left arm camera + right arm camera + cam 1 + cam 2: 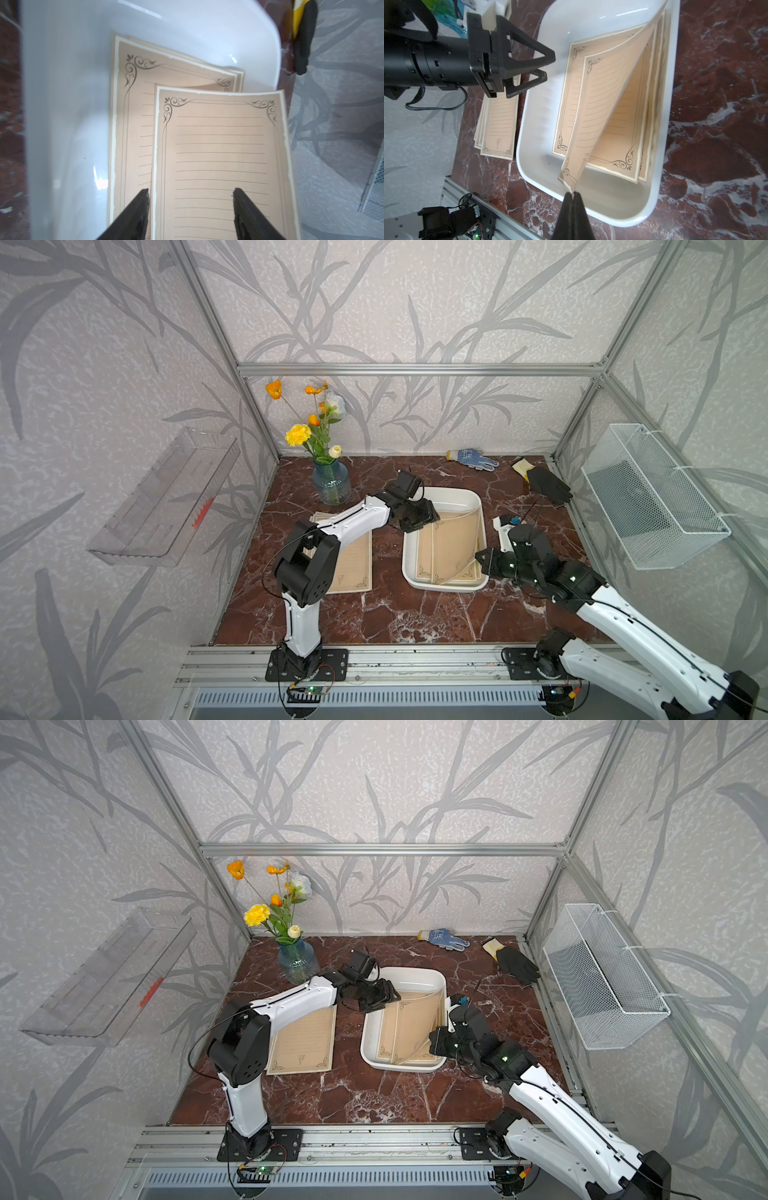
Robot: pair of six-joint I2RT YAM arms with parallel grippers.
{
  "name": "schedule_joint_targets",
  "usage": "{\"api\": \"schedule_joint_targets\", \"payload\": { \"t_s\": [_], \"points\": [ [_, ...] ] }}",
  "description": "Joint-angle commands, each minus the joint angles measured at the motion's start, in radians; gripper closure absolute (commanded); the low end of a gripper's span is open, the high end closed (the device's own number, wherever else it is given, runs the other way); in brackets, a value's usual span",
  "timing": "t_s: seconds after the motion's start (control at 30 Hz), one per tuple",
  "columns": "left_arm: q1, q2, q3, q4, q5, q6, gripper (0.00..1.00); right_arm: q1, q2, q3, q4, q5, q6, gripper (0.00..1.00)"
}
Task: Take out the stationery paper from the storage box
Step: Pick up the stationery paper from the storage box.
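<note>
Right gripper [573, 195] pinched the corner of a stationery paper sheet [604, 104] curling up from the storage box [533, 128]; left gripper [549, 66] hovered opposite, jaws apart.

The left arm [357, 516] and the right arm [640, 641] have glossy white shells dotted with small screw holes, chunky matte-black joint housings and a thin black cable along each. The left claw [550, 66] has black triangular open-frame fingers with ribbed inner faces. The right claw [573, 194] is black too, with small green lights behind it.
</note>
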Motion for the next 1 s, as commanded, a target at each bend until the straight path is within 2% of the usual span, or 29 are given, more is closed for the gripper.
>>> {"api": "schedule_joint_targets", "payload": {
  "t_s": [0.0,0.3,0.43,0.5,0.57,0.63,0.7,0.8,0.97],
  "points": [
    [0.020,-0.064,0.021,-0.085,0.033,0.052,0.33,-0.001,-0.026,-0.006,0.088,-0.045,0.006,1.00],
    [0.013,-0.156,-0.111,-0.104,0.128,0.025,0.30,-0.057,-0.159,-0.109,0.107,-0.030,0.139,1.00],
    [-0.028,-0.222,-0.156,-0.105,0.170,0.039,0.30,-0.077,-0.255,-0.163,0.067,-0.002,0.194,1.00],
    [-0.072,-0.256,-0.148,-0.129,0.157,0.092,0.30,-0.089,-0.277,-0.177,0.066,-0.005,0.223,1.00],
    [-0.149,-0.306,-0.137,-0.150,0.076,0.239,0.30,-0.101,-0.275,-0.183,0.080,-0.017,0.245,1.00],
    [-0.250,-0.362,-0.151,-0.162,-0.104,0.409,0.27,-0.106,-0.258,-0.177,0.094,-0.026,0.252,1.00],
    [-0.321,-0.420,-0.221,-0.082,-0.211,0.525,0.25,-0.107,-0.243,-0.173,0.110,-0.031,0.255,1.00],
    [-0.385,-0.482,-0.321,0.050,-0.269,0.614,0.24,-0.109,-0.235,-0.166,0.131,-0.046,0.260,1.00],
    [-0.509,-0.497,-0.370,0.134,-0.398,0.765,0.17,-0.109,-0.247,-0.150,0.122,-0.047,0.258,1.00]
  ]
}}
